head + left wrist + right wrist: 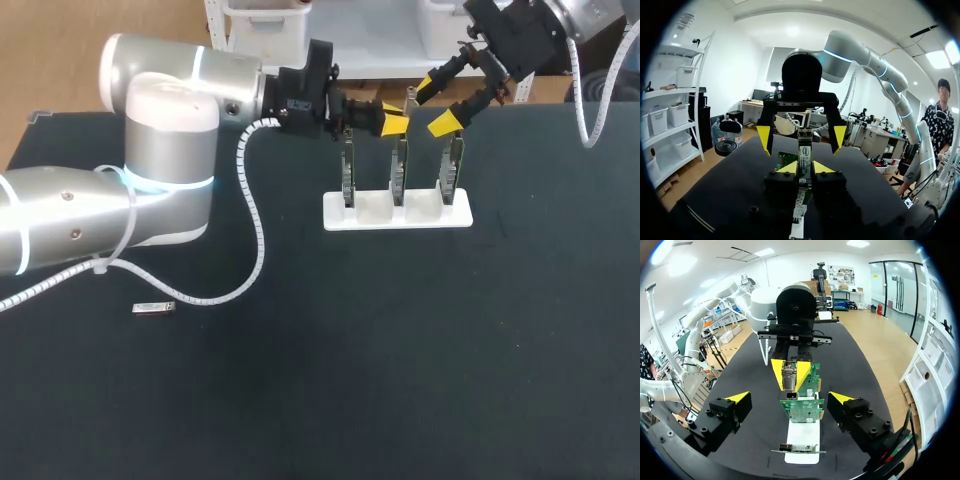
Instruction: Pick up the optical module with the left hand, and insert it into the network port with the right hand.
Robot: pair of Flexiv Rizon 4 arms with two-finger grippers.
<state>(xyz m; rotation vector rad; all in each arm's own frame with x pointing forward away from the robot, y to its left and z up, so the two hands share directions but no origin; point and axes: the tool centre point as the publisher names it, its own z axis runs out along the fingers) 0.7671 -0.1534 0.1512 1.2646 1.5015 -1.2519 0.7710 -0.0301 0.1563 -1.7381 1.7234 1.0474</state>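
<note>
Fingers (pixel 787 168) of left end effector (pixel 805 169) are clamping optical module (pixel 804 145) over card stand (pixel 396 212) at far edge of the surface (pixel 400 350); right end effector (pixel 440 104) is hanging spread apart.

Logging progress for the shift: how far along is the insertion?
Done: left pincer is shut on the optical module, by the cards. In hand: right pincer stands open, facing it. Left: handover and insertion into a network port.
</note>
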